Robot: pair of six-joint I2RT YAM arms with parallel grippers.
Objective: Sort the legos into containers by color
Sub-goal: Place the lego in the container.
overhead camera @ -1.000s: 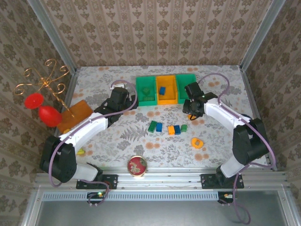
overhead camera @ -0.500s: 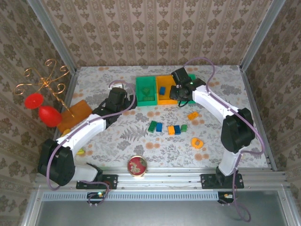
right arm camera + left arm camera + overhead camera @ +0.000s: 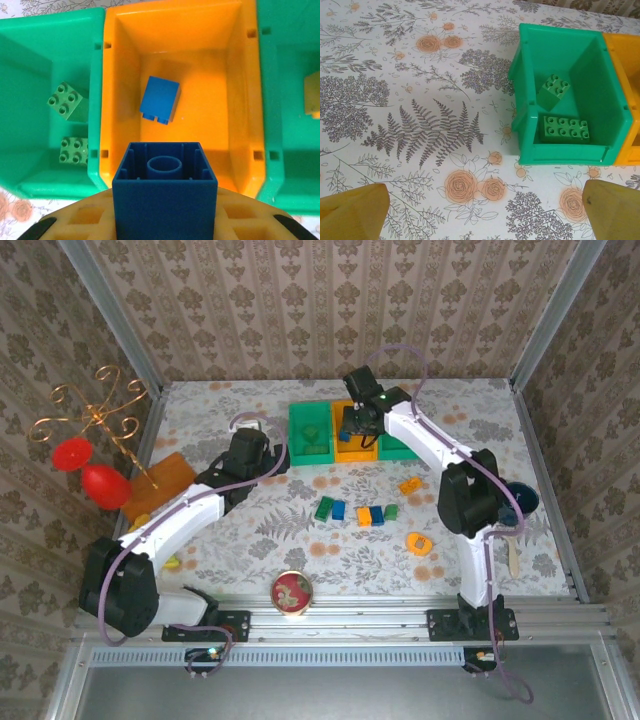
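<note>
While its right pincer hangs over the orange bin, the middle one of three set in a row at the far side of the flowered desk, a two-armed robot grips a blue brick tight between its yellow fingers. The brick's hollow underside faces the wrist camera. Below and just beyond it, a second blue brick lies askew on the orange bin's floor.

The left green bin holds two green pieces. A small green brick is tipped up toward the far wall, and a long green brick lies flat nearer the front. In the right green bin, a pale yellowish piece sits at the frame's edge.

The left pincer is spread wide and empty over bare desk, on the near left of the left green bin and apart from it.

Nearer the arms, a row of five loose bricks runs green, blue, orange, blue, green. Two more pieces lie to its right: an orange brick and an orange round piece.
</note>
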